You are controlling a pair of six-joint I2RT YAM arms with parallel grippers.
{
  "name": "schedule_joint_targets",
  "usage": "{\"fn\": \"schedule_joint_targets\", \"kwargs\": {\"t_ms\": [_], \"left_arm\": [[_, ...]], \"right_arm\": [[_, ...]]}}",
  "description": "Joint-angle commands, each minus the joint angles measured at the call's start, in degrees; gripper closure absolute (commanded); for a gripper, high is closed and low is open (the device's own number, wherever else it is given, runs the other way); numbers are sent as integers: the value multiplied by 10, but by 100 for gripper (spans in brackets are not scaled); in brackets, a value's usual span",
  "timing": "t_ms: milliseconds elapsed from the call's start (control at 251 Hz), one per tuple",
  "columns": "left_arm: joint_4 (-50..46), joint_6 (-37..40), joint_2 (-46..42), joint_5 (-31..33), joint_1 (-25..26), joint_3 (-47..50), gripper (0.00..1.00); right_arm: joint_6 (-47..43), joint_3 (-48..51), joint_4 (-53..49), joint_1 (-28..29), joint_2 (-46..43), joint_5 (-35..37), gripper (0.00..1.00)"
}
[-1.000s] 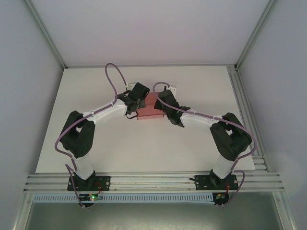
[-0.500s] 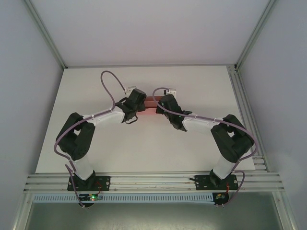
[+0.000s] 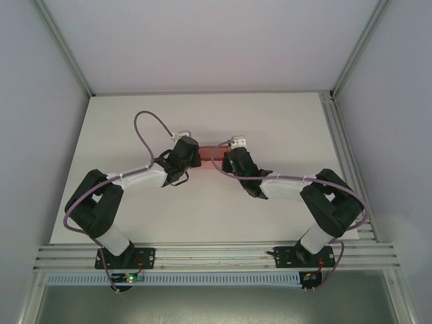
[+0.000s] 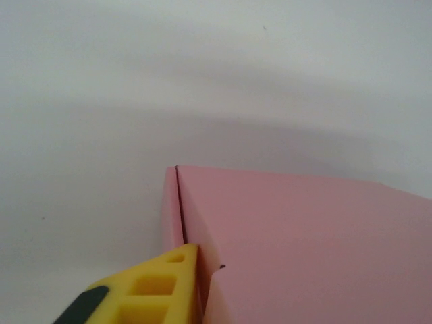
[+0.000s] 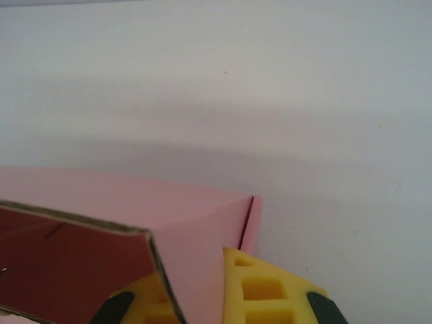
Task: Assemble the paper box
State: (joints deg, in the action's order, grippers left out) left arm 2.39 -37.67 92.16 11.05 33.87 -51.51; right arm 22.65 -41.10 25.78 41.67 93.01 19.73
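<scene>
Pink matte card forms the paper box (image 3: 210,154), which sits near the middle of the white table (image 3: 121,128), slightly toward the far side, between the two grippers. In the top view it appears as a narrow strip, so it is judged to be partly erected rather than lying flat. The right wrist view shows an open side with a darker interior and a raw card edge. The box is therefore judged not yet closed.

The right gripper (image 5: 192,287) straddles the box's end wall. One yellow finger (image 5: 270,293) lies outside, against the corner flap, and the other lies inside the cavity. The jaws stand narrowly apart with card between them, apparently pinching the wall to keep it upright.

The left gripper (image 3: 186,151) meets the opposite end. One yellow finger (image 4: 158,287) lies alongside the end flap at the corner seam. Its partner is out of frame, so the opening cannot be determined. This opposed placement is judged to brace the box while panels are set.
</scene>
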Motion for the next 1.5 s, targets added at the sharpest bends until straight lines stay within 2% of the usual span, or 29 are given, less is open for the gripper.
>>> {"fn": "schedule_joint_targets", "kwargs": {"t_ms": [0,84,160,299,455,623,734,854,998,1117,1245,1405,1496], "left_arm": [[-60,4,-11,-54,15,9,73],[-81,6,-25,-56,20,7,70],[-120,17,-42,-48,27,3,58],[-171,14,-100,-41,32,7,25],[-216,-18,-170,-48,33,5,0],[-288,-92,-210,-17,26,-28,0],[-299,-151,-209,-23,-11,-37,0],[-236,-195,-186,-99,-58,-7,0],[-112,-239,-154,-154,-82,46,0],[-61,-227,-143,-151,-88,66,0],[-62,-212,-130,-133,-88,71,1],[-44,-201,-88,-132,-88,89,12],[9,-195,-65,-177,-88,114,21]], "right_arm": [[-33,37,-27,6,9,-12,100],[-34,49,-23,7,9,-17,100],[-32,57,-21,11,4,-22,100],[-42,67,-27,31,-12,9,100],[-61,91,-16,42,-25,27,100],[-98,142,57,48,-35,28,100],[-138,154,86,57,-38,26,100],[-153,164,106,71,-28,22,100],[-191,174,149,90,-6,22,100],[-212,178,146,95,-9,1,100],[-234,199,173,99,-13,-8,99],[-237,209,199,101,-18,-18,95],[-229,200,173,101,-24,-19,92]]}}
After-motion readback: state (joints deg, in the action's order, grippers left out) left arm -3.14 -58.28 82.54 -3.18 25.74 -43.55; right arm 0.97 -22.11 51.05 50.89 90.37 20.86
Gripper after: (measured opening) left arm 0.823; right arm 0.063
